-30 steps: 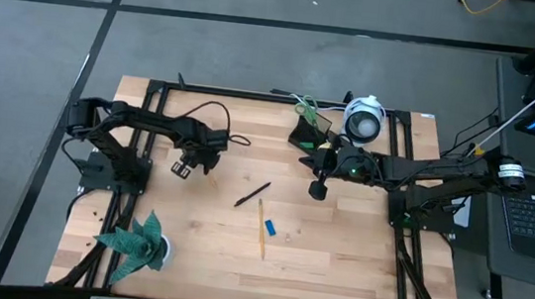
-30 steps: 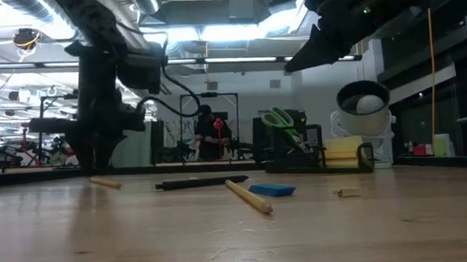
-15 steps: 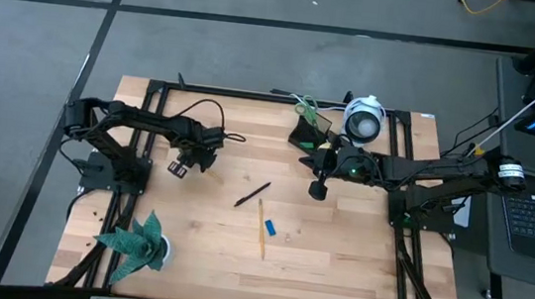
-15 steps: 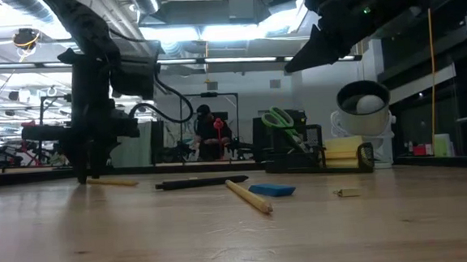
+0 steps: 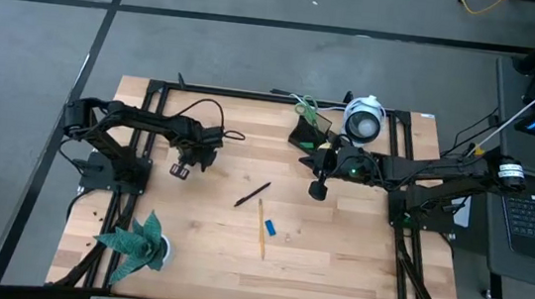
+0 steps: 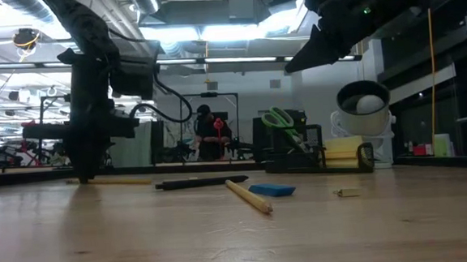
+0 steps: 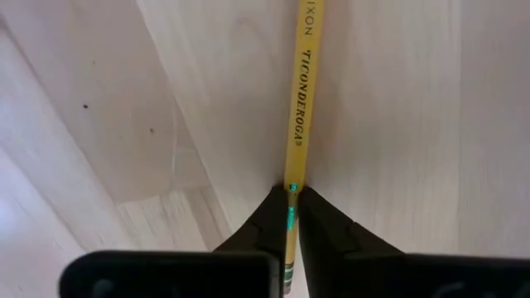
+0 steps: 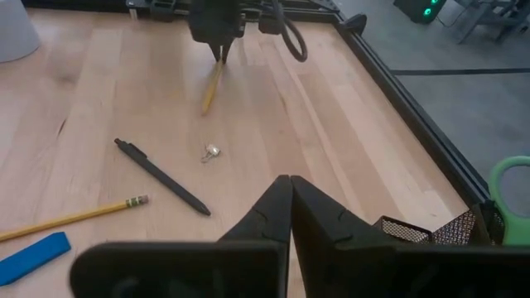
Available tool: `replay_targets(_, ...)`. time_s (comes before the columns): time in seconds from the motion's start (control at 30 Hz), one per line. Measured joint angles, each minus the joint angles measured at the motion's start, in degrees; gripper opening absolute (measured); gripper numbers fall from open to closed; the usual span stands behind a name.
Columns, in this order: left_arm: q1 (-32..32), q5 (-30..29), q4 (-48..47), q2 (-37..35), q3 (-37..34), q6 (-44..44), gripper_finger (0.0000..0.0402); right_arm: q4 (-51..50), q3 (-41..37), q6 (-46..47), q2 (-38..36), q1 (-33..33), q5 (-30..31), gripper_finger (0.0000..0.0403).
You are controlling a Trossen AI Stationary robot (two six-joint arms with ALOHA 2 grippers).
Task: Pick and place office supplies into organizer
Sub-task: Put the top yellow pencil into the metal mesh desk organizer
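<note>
My left gripper (image 5: 182, 170) stands at the table's left, fingers down on the wood (image 6: 82, 178), shut on a yellow pencil (image 7: 300, 99). My right gripper (image 5: 318, 189) hangs shut in the air in front of the black organizer (image 5: 309, 132). The organizer holds the green-handled scissors (image 6: 280, 118) and the yellow sticky-note pad (image 6: 344, 150). Mid-table lie the black pen (image 5: 253, 194), a second pencil (image 5: 261, 227) and the blue block (image 5: 270, 227). The tiny tan piece (image 6: 348, 192) lies on the wood. My left gripper pinches the pencil between its two fingertips near the eraser end (image 7: 292, 178), just ahead of the green ferrule. The fingers come from above, pointing down, one on each side of the shaft. The pencil lies flat on the table (image 6: 119, 181), stretching away from the fingers.
A round white camera-like device (image 5: 362, 120) stands right of the organizer. A green paper plant (image 5: 138, 241) sits at the near left corner. A small metal bit (image 8: 211, 152) lies between pen and held pencil. Bare wood shows along the near side.
My left gripper has come down onto the table at the pencil and has shifted a little toward the table's left edge. The pencil stays on the wood.
</note>
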Motion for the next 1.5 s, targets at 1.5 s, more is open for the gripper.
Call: replay_targets(1.5,-11.5,-4.61,-17.96,5.91,39.55,-20.7,0.0017,-11.53,20.62,-21.02,12.84,8.63,3.61,0.0061)
